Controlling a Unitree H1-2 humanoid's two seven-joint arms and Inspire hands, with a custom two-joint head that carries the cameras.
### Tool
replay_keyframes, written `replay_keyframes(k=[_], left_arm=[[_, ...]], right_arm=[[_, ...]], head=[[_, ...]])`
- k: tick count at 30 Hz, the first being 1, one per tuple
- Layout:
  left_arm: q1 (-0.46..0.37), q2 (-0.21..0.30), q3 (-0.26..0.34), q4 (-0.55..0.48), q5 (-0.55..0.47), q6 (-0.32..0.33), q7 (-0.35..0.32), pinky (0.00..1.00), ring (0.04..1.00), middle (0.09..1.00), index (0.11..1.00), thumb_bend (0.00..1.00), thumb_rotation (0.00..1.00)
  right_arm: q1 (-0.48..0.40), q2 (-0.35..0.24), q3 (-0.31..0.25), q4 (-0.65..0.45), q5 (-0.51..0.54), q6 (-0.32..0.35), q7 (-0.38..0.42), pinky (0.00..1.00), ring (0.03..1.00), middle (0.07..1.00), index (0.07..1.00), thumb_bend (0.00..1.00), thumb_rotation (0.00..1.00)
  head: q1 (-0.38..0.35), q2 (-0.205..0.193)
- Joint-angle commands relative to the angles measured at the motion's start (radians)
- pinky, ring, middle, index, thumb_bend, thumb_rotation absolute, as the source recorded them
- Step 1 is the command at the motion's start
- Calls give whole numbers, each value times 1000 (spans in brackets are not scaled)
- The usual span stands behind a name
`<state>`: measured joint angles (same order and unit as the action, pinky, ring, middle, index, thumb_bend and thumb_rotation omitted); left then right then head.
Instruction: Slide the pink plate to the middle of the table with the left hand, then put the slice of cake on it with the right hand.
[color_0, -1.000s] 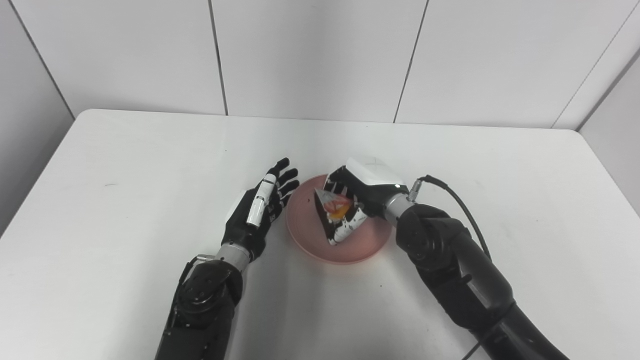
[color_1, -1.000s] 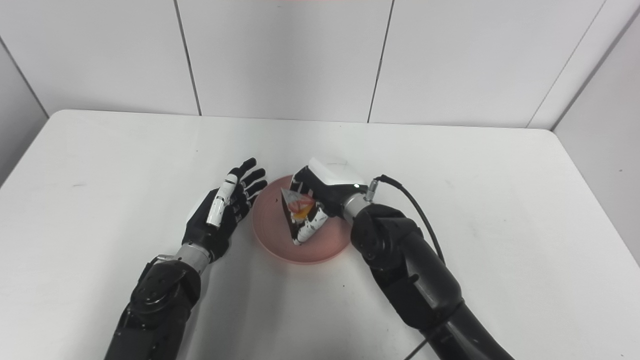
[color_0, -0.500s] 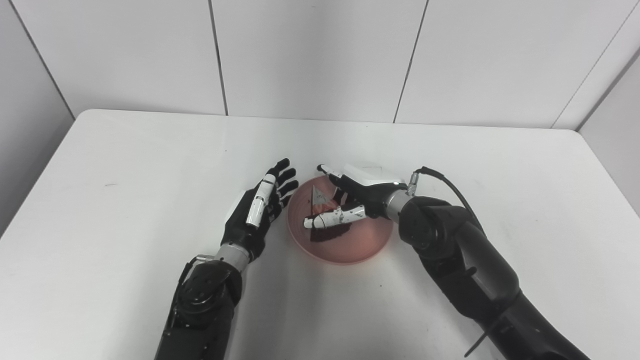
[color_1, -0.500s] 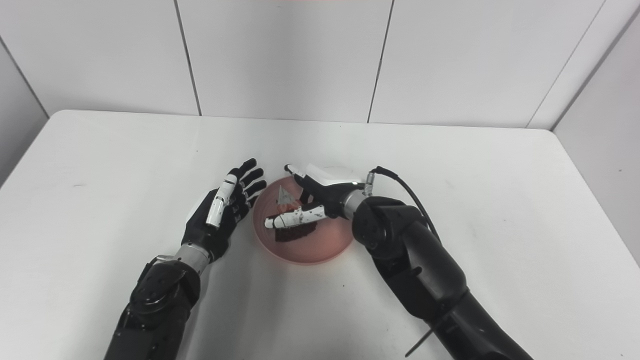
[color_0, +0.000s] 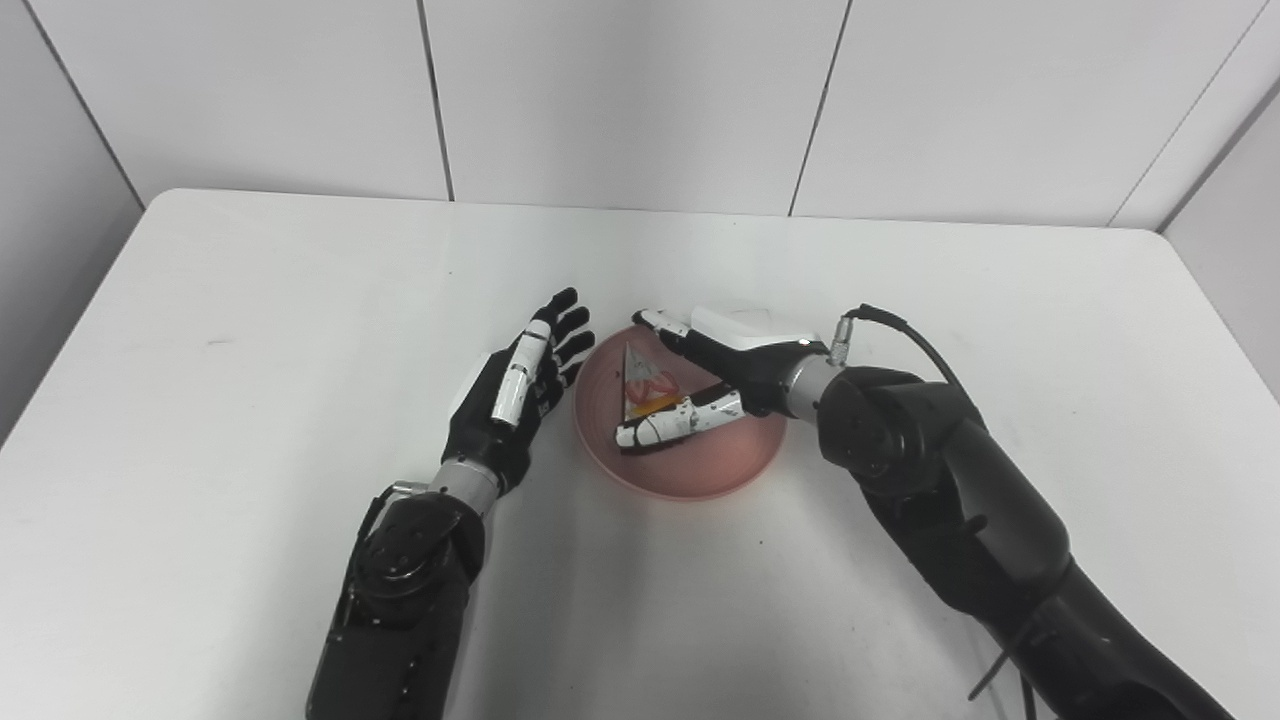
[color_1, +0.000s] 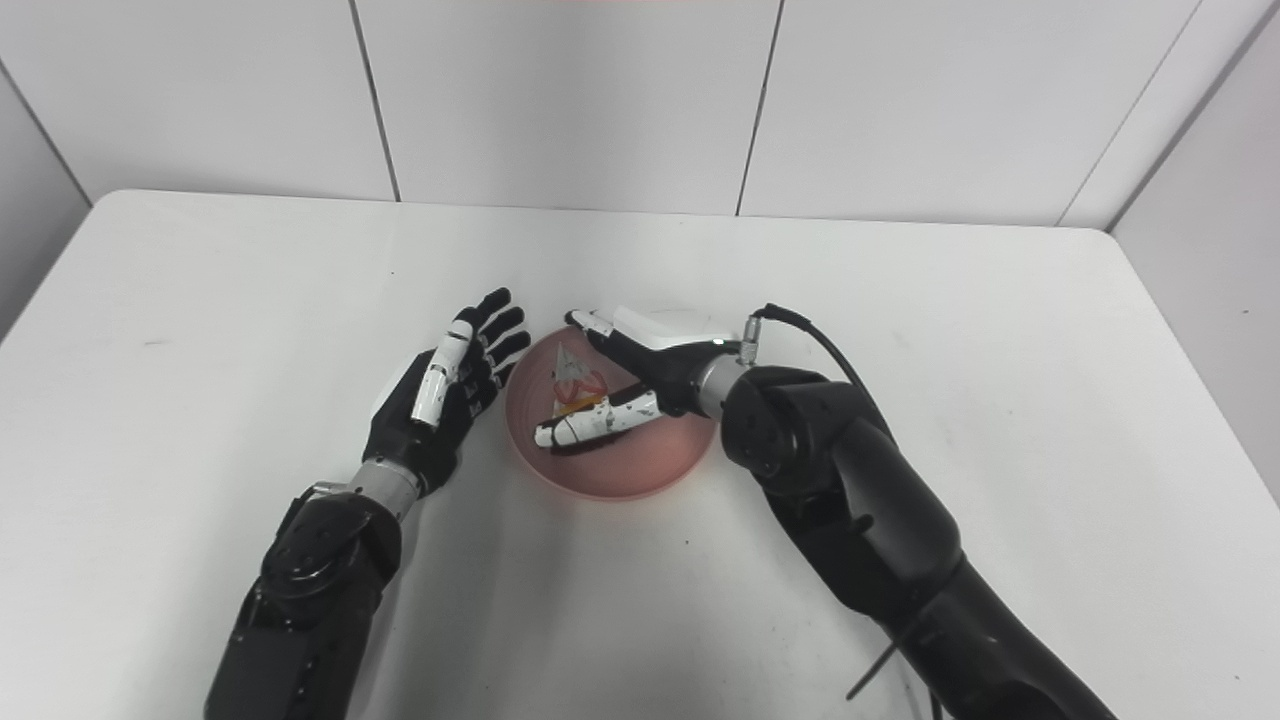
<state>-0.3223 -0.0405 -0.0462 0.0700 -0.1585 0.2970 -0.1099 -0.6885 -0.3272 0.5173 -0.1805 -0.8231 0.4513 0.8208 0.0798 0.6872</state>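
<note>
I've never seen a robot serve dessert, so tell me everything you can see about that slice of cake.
The slice of cake is a wedge with a pale top carrying a red and orange topping and a dark side, perhaps chocolate. It lies on the pink plate, tip pointing away from the robot. The right hand is open around it, fingers spread; whether they touch it is unclear. The left hand waits open beside the plate.

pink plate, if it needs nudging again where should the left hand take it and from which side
Take the pink plate by its raised rim on the left edge, coming in from the left. The left hand is already open beside that edge, while the cake slice and the right hand fill the middle and right. The shallow rim probably suits a push better than a pinch.
</note>
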Motion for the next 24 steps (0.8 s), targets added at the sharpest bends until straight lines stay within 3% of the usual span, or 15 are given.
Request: replay_keyframes(k=[1, 5, 8, 12, 16, 19, 20, 24], left_arm=[[31, 2, -1, 13, 1, 68, 4, 876, 903, 919, 903, 396, 1000], [32, 7, -2, 11, 2, 68, -1, 879, 898, 905, 899, 389, 1000], [34, 10, -2, 6, 3, 73, 0, 890, 907, 911, 907, 396, 1000], [39, 14, 0, 0, 2, 69, -1, 893, 912, 920, 915, 408, 1000], [48, 14, 5, -8, -2, 64, -4, 893, 909, 921, 915, 409, 1000], [62, 14, 7, -20, 6, 45, 1, 886, 906, 915, 917, 414, 1000], [69, 14, 7, -25, 10, 32, 2, 883, 907, 918, 921, 409, 1000], [107, 14, 6, -51, 36, -46, 14, 898, 919, 934, 934, 389, 1000]], right_arm=[[-58, -20, -29, -67, -11, -6, 0, 789, 952, 1000, 1000, 998, 888], [-75, -35, -56, -131, -15, -5, 7, 589, 875, 1000, 1000, 995, 892], [-92, -48, -77, -174, -17, 7, 37, 530, 825, 999, 1000, 983, 896], [-113, -58, -118, -217, -16, 15, 80, 501, 789, 977, 1000, 976, 902], [-121, -71, -179, -274, -30, 17, 119, 533, 802, 941, 1000, 962, 946], [-65, -57, -261, -293, 22, -16, 6, 581, 797, 901, 1000, 897, 994], [-33, -43, -293, -282, 51, -39, -49, 647, 838, 927, 1000, 860, 998], [133, 47, -410, -180, 193, -188, -332, 760, 901, 967, 1000, 753, 1000]], head=[[0, -1], [-3, -4], [-4, -5], [-8, -8], [-11, -13], [-10, -19], [-11, -20], [-27, -30]])
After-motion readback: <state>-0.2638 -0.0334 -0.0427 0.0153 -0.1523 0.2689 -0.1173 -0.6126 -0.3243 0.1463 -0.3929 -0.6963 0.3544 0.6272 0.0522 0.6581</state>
